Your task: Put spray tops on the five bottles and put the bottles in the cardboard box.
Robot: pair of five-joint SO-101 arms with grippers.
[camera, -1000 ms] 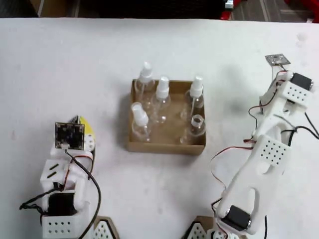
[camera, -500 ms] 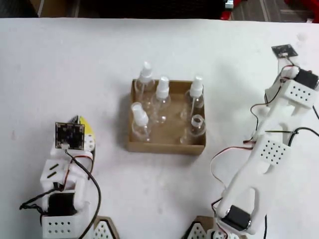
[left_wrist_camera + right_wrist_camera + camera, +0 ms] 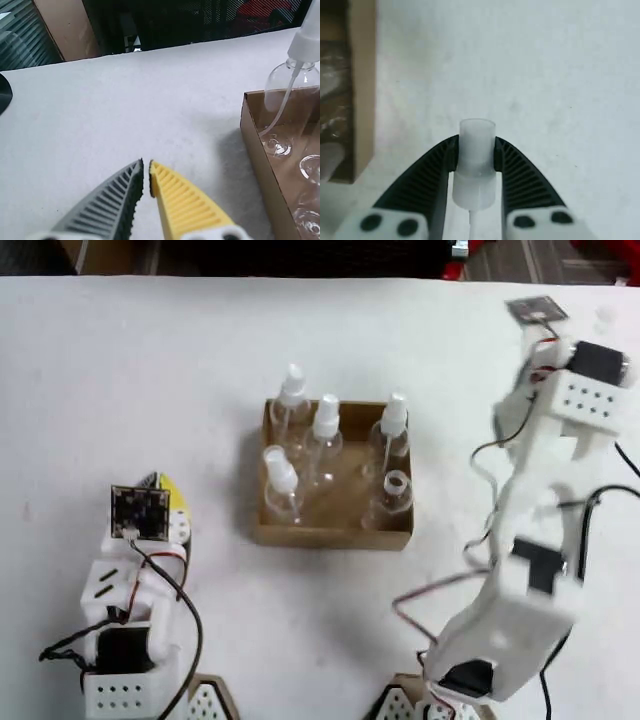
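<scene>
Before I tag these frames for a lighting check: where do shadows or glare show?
Left wrist view: a soft shadow falls on the table beside the cardboard box; the clear bottle carries pale reflections. Right wrist view: the spray top in the right hand is evenly lit, no glare.

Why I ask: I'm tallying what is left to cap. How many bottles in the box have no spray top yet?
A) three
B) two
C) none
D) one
D: in the high view one bottle, in the corner of the box nearest the right arm, has an open neck. The other four bottles wear white tops, and the right tool grips a loose spray top.
</scene>
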